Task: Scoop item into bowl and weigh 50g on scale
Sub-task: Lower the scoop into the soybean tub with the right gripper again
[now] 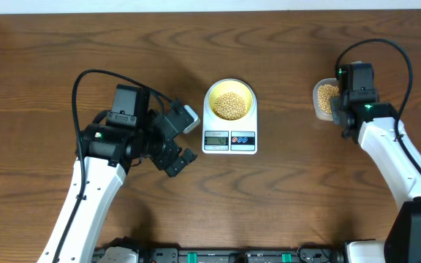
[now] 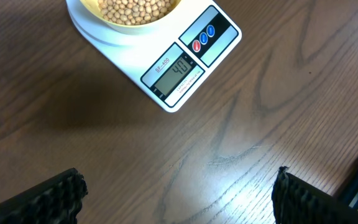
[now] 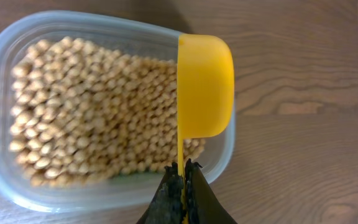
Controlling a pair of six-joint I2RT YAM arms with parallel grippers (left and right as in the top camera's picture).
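Clear tub (image 1: 316, 102) at right of overhead frame, on brown wood table (image 1: 283, 197). Yellow spoon (image 3: 205, 87) right of centre in right wrist view, tipped sideways over tub's right rim.

A dark brown wood-grain tabletop (image 1: 42, 80) is seen. A white scale (image 1: 229, 140) is set on it near the middle, and a clear plastic tub (image 1: 316, 100) is placed well apart from it, toward the right.

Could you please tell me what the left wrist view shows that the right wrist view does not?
Only left wrist: the scale, its display, the bowl on it, the open left gripper. Only right wrist: the right gripper shut on the yellow spoon over the clear tub. Both: beans and the wooden table.
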